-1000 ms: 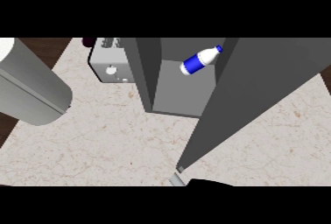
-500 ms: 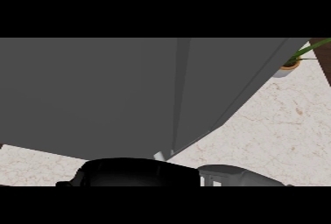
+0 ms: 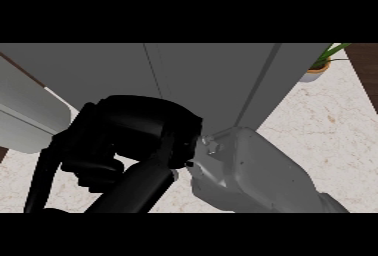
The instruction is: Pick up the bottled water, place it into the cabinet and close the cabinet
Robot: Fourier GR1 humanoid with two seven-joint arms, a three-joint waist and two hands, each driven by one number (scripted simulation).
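In the head view, the upper part of the picture is filled by the grey front of the cabinet [image 3: 207, 75], on which upright seams are seen running down between its panels. Whether the cabinet is fully closed cannot be told from this angle. The bottled water is not seen anywhere in this view, so its place cannot be given. The right hand [image 3: 136, 137] is shown as a black mass at the middle left, set close before the lower part of the cabinet front; whether it touches the panel cannot be told, and it cannot be told whether the hand is wide, narrow or holding anything. Its grey forearm [image 3: 251, 175] is seen just to the right of it, coming in from the lower edge. The pale, speckled worktop [image 3: 332, 130] is shown at the right and along the bottom. A small plant pot [image 3: 316, 74] with green leaves is placed near the far right corner of the worktop, beside the cabinet. A light grey rounded shape [image 3: 22, 120] is seen at the left edge; what it is cannot be told.
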